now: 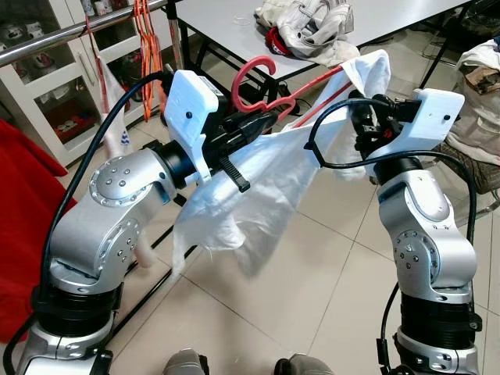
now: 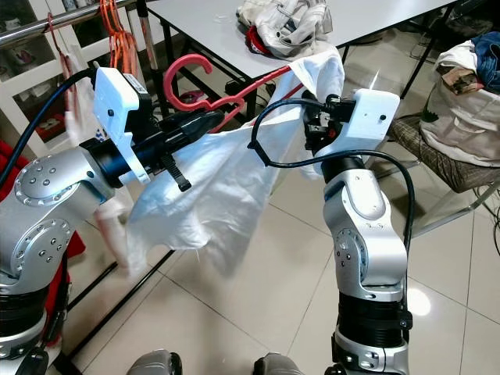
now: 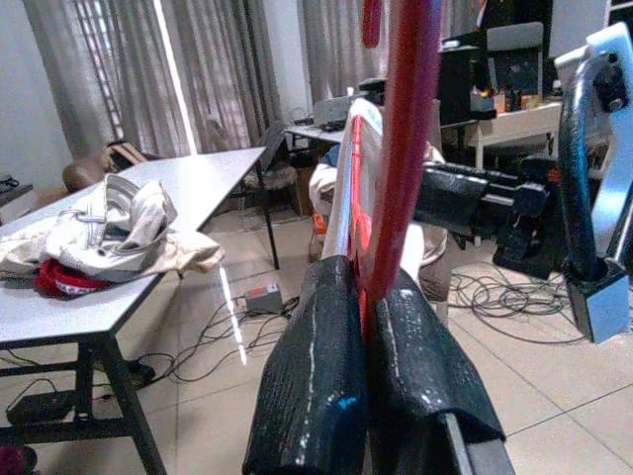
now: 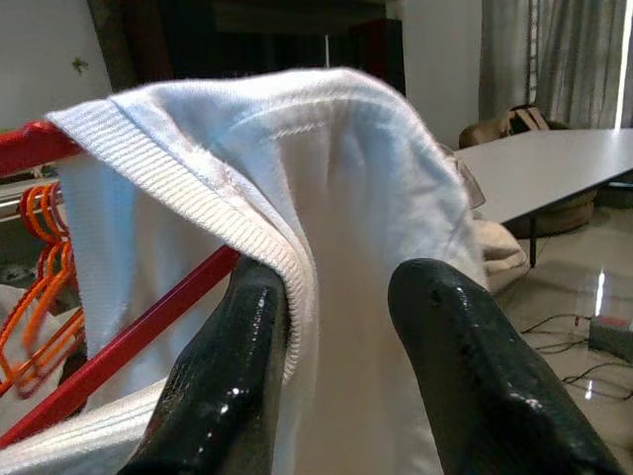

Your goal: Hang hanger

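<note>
A red hanger (image 1: 254,74) is held up in front of me, its hook upward, with a white garment (image 1: 258,172) draped on it and hanging loose below. My left gripper (image 1: 262,121) is shut on the hanger at its neck; in the left wrist view the two fingers (image 3: 316,376) pinch the red bar (image 3: 406,148). My right gripper (image 1: 361,117) is at the hanger's far arm, where the garment's ribbed hem (image 4: 227,213) lies over one finger (image 4: 232,376). Its fingers stand apart, with white cloth between them.
A metal clothes rail (image 1: 47,39) runs across the upper left, with orange hangers (image 1: 144,31) on it. A white table (image 1: 226,31) behind carries a clothes pile (image 1: 312,27). Red cloth (image 1: 23,211) hangs at my left. A chair with laundry (image 2: 469,86) stands right.
</note>
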Tool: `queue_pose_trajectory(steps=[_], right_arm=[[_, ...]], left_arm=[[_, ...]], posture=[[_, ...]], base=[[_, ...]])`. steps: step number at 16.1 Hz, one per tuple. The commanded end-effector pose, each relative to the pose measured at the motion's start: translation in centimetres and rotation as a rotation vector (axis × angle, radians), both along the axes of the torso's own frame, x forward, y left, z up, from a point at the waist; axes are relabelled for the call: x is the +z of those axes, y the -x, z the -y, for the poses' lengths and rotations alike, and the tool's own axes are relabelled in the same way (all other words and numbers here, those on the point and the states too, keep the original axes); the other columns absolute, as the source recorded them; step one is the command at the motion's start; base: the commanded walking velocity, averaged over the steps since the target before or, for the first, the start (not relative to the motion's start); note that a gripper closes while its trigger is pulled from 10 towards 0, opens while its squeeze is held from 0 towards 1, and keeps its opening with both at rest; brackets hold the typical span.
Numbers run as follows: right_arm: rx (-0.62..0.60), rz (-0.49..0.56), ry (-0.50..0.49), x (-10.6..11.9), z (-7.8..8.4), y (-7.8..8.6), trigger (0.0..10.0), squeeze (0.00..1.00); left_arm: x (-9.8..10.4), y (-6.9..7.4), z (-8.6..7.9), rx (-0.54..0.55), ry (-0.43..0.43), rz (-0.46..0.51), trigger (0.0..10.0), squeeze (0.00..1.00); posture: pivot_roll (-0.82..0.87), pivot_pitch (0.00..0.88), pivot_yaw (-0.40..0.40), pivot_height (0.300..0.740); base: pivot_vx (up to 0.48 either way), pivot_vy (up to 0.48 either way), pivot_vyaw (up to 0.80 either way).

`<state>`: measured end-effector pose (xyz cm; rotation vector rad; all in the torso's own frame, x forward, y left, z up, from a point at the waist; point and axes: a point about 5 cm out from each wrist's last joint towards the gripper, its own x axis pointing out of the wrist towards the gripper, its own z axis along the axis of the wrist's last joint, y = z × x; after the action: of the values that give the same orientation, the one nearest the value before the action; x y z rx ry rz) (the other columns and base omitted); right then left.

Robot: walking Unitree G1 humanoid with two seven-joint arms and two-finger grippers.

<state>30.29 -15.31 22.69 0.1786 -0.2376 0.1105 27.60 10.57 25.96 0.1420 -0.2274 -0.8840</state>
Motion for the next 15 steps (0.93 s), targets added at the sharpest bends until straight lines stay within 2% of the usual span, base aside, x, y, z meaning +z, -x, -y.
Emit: queue_pose_trajectory(steps=[1,6,13,15], right_arm=[[-0.022,0.019,0.024,0.2,0.3,0.2,0.0,0.0],[0.035,0.039,0.056,0.3,-1.4,0.5,0.0,0.0],[0.019,0.05,0.044,0.6,-0.9,0.4,0.0,0.0],[0.018,0.067,0.045,1.0,-0.9,0.4,0.0,0.0]], left_arm=[[0.6,-0.1,-0.3,0.018,-0.011,0.04,10.0,0.0],[0.5,-0.4,-0.3,0.042,-0.023,0.034,10.0,0.0],[0.2,-0.3,-0.3,0.039,-0.051,0.036,10.0,0.0],[-0.3,-0.4,-0.5,0.051,-0.104,0.043,10.0,0.0]], posture=[[-0.03,0.07,-0.016,0.74],[-0.03,0.071,-0.018,0.74],[-0.03,0.074,-0.018,0.74],[-0.03,0.072,-0.019,0.74]], base=[[0.0,0.0,0.0],[0.0,0.0,0.0],[0.0,0.0,0.0],[0.0,0.0,0.0]])
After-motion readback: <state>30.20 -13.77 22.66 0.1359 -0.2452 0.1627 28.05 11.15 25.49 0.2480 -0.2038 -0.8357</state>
